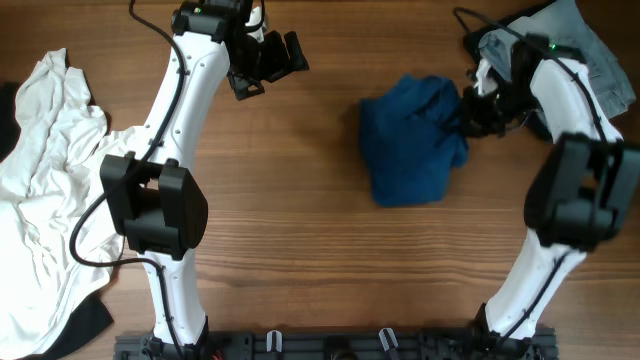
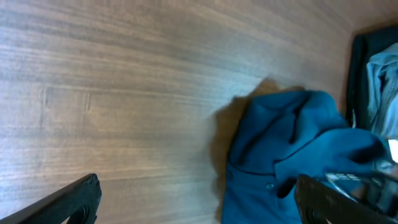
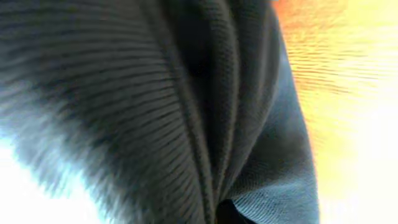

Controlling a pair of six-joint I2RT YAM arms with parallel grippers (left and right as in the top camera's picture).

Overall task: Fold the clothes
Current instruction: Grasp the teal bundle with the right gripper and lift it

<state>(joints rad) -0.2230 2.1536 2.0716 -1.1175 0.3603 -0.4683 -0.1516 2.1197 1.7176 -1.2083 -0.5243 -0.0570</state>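
A deep-blue T-shirt [image 1: 412,140] lies crumpled in a heap right of the table's middle. My right gripper [image 1: 468,112] sits at the heap's right edge, shut on a bunch of its fabric. In the right wrist view, pinched blue folds [image 3: 186,112] fill the picture and hide the fingers. A large white shirt [image 1: 50,190] lies spread and rumpled at the far left. My left gripper [image 1: 270,55] hangs open over bare wood near the back edge, holding nothing. In the left wrist view its wide-apart fingers [image 2: 62,202] frame wood and the blue shirt [image 2: 292,149].
Pale denim jeans [image 1: 590,55] lie at the back right corner, behind the right arm. A black cloth [image 1: 85,325] pokes out under the white shirt at the front left. The wooden tabletop [image 1: 300,200] shows between the two shirts.
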